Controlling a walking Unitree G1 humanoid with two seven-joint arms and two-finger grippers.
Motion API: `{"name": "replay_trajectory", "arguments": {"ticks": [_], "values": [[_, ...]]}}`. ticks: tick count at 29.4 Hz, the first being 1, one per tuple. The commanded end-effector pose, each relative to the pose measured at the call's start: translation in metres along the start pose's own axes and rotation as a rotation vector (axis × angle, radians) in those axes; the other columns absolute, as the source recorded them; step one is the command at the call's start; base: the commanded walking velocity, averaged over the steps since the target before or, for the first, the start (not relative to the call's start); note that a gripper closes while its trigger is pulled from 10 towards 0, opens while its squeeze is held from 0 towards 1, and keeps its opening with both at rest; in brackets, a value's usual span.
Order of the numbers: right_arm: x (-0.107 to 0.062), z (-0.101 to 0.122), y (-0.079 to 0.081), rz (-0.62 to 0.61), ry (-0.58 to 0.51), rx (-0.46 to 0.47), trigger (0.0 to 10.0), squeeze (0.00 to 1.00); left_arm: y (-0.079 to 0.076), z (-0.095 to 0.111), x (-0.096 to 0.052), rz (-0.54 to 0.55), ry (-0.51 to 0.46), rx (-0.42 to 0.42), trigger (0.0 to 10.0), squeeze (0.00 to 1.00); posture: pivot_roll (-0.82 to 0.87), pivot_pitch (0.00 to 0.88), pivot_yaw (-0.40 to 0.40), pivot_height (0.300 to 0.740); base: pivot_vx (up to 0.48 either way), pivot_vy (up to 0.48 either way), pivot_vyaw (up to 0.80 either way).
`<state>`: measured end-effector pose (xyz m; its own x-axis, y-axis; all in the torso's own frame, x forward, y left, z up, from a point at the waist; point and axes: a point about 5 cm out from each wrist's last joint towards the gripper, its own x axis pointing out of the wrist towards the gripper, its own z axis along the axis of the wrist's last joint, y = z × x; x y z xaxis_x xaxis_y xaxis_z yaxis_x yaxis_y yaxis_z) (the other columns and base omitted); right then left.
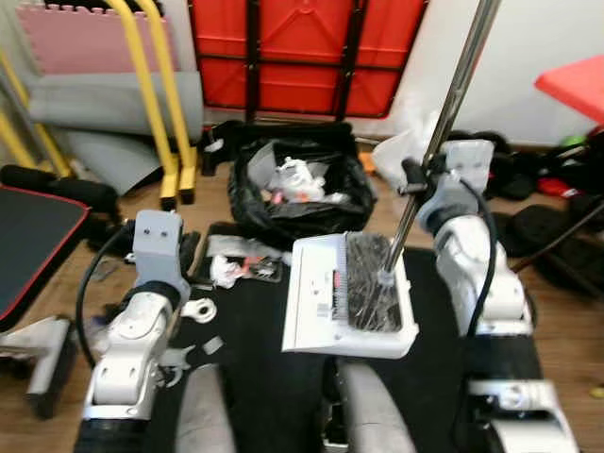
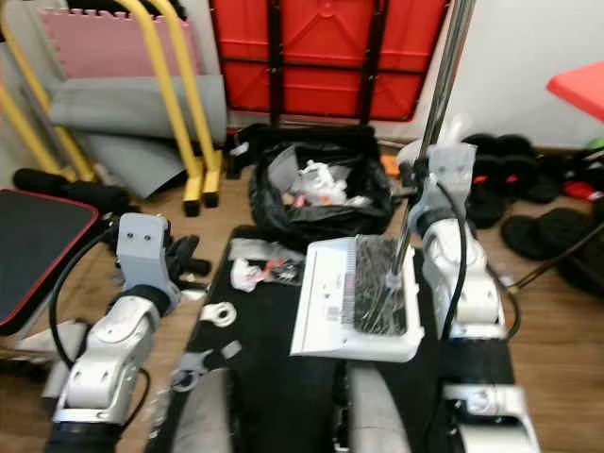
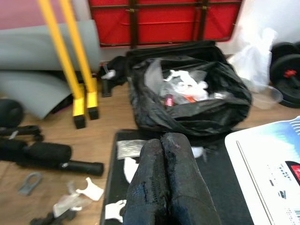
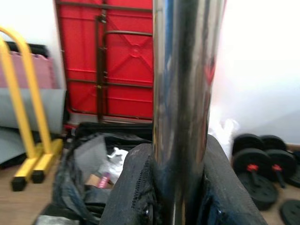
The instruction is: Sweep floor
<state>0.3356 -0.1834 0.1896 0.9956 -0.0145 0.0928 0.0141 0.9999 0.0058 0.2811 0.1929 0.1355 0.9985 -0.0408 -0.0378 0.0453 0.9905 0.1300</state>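
A white dustpan [image 1: 326, 302] with its brush sits nearest. The right tool [image 4: 176, 187] clamps the metal pole [image 4: 183, 93]; the left tool [image 3: 169, 180], fingers pressed together, faces the black trash bag [image 3: 187, 101].

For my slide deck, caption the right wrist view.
Right gripper shut on the broom's metal pole, black trash bag beyond.

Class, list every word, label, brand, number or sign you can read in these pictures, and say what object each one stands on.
No text can be read.
White plastic dustpan: dark printed marks and a small red label, too small and blurred to read.
Torn white paper scraps on the wooden floor: any print is too small to tell.
Crumpled rubbish in the black bin bag: nothing legible.
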Motion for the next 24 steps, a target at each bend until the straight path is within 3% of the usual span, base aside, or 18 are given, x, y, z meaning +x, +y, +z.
{"name": "replay_trajectory", "arguments": {"ticks": [1, 13, 21, 24], "values": [[0.001, 0.018, -0.005, -0.02, -0.086, -0.003, 10.0, 0.0, -0.004, -0.002, 0.0, -0.034, 0.016, 0.0, 10.0, 0.0, -0.12, 0.1, -0.133, 0.573, 0.0, 0.0, 0.0], [0.005, 0.021, -0.012, -0.04, -0.105, -0.022, 10.0, 0.0, -0.005, -0.002, 0.0, -0.041, 0.014, 0.005, 10.0, 0.0, -0.12, 0.107, -0.132, 0.543, 0.0, 0.0, 0.0], [0.025, 0.029, -0.028, -0.094, -0.157, 0.001, 10.0, 0.0, -0.022, 0.008, -0.001, -0.145, -0.019, 0.006, 10.0, 0.0, -0.1, 0.142, -0.128, 0.523, 0.0, 0.0, 0.0], [0.037, 0.044, -0.035, -0.122, -0.213, -0.012, 10.0, 0.0, -0.033, 0.014, -0.007, -0.216, -0.034, -0.015, 10.0, 0.0, -0.08, 0.178, -0.121, 0.513, 0.0, 0.0, 0.0]]}}
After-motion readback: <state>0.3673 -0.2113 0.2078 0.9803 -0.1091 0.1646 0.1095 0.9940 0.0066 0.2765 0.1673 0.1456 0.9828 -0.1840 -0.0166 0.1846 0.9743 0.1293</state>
